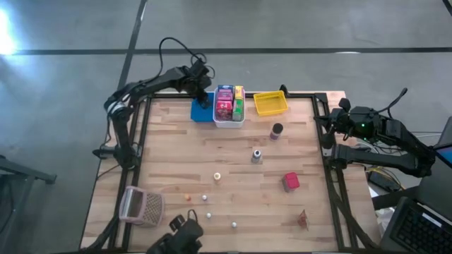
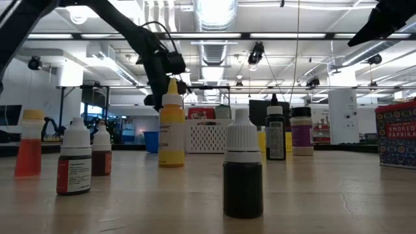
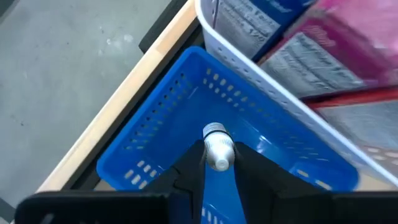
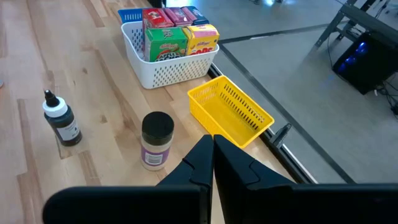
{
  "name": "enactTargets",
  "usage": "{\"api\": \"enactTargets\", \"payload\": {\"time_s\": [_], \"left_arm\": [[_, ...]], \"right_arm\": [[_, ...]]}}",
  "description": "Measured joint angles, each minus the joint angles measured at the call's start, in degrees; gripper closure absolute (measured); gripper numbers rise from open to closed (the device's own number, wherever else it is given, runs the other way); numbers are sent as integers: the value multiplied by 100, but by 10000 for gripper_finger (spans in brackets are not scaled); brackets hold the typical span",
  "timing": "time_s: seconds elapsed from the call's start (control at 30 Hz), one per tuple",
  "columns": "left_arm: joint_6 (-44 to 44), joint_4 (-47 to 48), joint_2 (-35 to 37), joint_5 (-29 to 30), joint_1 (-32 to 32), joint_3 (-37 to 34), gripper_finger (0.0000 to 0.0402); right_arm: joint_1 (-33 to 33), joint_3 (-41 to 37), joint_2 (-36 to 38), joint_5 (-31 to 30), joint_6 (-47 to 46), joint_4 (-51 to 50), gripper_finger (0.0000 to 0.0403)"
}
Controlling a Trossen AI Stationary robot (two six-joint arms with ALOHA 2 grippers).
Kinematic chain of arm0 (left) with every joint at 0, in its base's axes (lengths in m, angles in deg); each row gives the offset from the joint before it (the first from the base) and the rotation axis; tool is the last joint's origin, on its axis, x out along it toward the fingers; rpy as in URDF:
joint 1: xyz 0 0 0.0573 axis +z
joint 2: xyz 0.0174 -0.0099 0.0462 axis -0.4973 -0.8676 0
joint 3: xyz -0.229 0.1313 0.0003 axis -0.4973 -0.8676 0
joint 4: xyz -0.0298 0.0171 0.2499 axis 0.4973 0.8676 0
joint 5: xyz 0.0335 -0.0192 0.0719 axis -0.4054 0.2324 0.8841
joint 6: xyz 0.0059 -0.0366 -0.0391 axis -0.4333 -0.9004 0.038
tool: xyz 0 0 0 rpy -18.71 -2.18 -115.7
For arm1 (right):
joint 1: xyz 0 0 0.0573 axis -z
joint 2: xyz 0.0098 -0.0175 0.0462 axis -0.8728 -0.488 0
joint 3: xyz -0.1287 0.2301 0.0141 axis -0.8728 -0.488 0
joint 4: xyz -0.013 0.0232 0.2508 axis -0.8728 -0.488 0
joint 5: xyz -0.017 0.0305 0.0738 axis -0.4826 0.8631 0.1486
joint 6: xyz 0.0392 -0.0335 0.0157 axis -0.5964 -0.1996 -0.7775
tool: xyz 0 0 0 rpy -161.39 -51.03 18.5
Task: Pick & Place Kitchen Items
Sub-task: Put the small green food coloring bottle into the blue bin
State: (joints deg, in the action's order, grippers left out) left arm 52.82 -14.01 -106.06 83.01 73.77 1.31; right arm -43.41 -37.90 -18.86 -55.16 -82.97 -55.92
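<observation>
My left gripper hangs over the blue bin at the table's far edge, shut on a small white bottle with a ribbed cap. In the high view the left gripper stands just left of the white bin, which holds several coloured boxes. A dark-lidded jar, a dropper bottle, a red box and tiny balls stand on the wood. My right gripper waits shut at the right edge. My left gripper pinches the small white bottle's cap between its two fingers. The body end sticks out past the fingertips, so the bottle lies along the fingers. The fingers slant steeply down from above. The bottle is lifted clear, over the blue bin's inside.
A yellow bin sits right of the white bin. A pinkish mesh basket lies on its side at the near left corner. A small brownish item lies near right. Several dropper bottles crowd the low view.
</observation>
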Motion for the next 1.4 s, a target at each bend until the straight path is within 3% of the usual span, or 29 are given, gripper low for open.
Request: {"api": "enactTargets", "payload": {"time_s": [0.6,1.4], "left_arm": [[118,-351,-719,-423,98,257,321],[159,-563,-958,-271,148,251,321]], "right_arm": [[0,0,1,1,-10,-2,394],[0,0,0,1,-1,0,394]]}}
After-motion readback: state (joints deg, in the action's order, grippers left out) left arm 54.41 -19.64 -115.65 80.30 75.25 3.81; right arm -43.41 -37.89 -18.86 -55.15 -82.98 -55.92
